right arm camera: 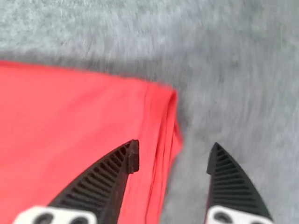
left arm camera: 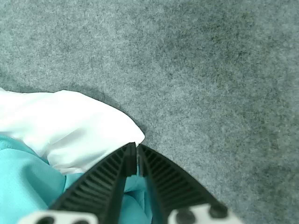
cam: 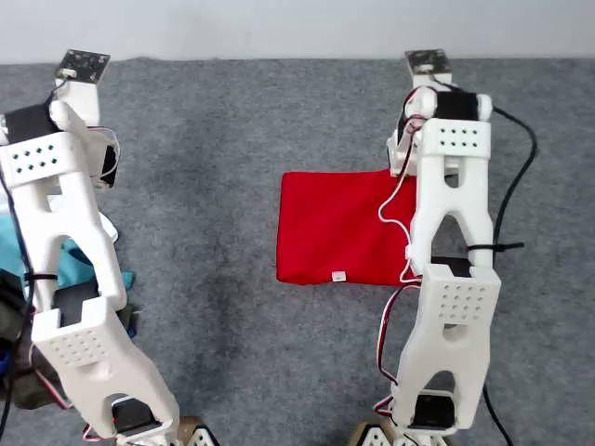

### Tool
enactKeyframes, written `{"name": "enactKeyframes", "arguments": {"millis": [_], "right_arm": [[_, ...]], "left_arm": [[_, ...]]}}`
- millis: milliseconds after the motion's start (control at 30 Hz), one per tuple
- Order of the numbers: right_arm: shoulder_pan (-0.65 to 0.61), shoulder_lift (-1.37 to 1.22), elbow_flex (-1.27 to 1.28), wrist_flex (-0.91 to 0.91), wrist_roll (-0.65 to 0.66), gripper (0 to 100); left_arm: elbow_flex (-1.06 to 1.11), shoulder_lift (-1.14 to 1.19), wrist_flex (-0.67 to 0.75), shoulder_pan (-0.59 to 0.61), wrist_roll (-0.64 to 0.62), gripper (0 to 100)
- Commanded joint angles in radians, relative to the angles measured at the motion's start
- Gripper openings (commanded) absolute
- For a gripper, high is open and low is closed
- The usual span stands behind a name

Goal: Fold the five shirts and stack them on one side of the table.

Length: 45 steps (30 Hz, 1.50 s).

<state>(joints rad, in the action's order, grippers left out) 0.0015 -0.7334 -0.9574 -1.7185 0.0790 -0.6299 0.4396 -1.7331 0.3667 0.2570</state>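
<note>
right tool [right arm camera: 174, 145]: hanging spread wide, one jaw over the red shirt [right arm camera: 70, 121] and the other over bare desk [right arm camera: 243, 70], so it's straddling the shirt's folded edge near a corner

left tool [left arm camera: 137, 148]: sitting with jaws pressed together, nothing pinched as far as I can see, just over where the white shirt [left arm camera: 70, 123] is overlapping the teal shirt [left arm camera: 23, 186]

red shirt: lying flat mid-desk as a neat folded rectangle, under the right arm. Layers are showing along that edge, and a small tag [cam: 339, 276] is peeking out at the hem nearest the arm bases

white + teal: lying bunched at the left side of the desk, looking unfolded to me

handling: I'm guessing it's all light, floppy cloth that's going to sag and come undone if it's lifted by one layer. The fuzzy grey desk is probably dragging on it a bit too

where to grab: I'd be pinching the whole stack of layers at the folded edge by the corner, not just the top ply
</note>
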Motion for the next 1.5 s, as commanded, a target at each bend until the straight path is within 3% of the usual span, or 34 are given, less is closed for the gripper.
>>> {"name": "enactKeyframes", "arguments": {"millis": [0, 300, 700, 800, 900, 1167, 1467], "right_arm": [[-0.035, 0.041, -0.017, -0.079, -0.052, 25.1], [-0.076, -0.033, 0.176, -0.076, -0.137, 25.1], [-0.056, -0.245, 0.18, -0.047, -0.222, 24.7], [-0.047, -0.28, 0.18, -0.051, -0.201, 16.3], [-0.031, -0.285, 0.18, -0.051, -0.124, 0.3], [0.122, -0.18, 0.212, -0.079, 0.034, 1.0], [0.384, -0.028, 0.262, -0.077, 0.574, 1.0]], "left_arm": [[-0.004, -0.069, -0.025, 0.006, 0.006, 1], [-0.004, -0.069, -0.025, 0.017, 0.005, 1], [-0.004, -0.069, -0.025, 0.034, 0.005, 1], [-0.004, -0.069, -0.025, 0.034, 0.005, 1], [-0.004, -0.069, -0.025, 0.034, 0.005, 1], [-0.004, -0.069, -0.025, 0.034, 0.005, 1], [-0.004, -0.069, -0.025, 0.028, 0.005, 1]]}}
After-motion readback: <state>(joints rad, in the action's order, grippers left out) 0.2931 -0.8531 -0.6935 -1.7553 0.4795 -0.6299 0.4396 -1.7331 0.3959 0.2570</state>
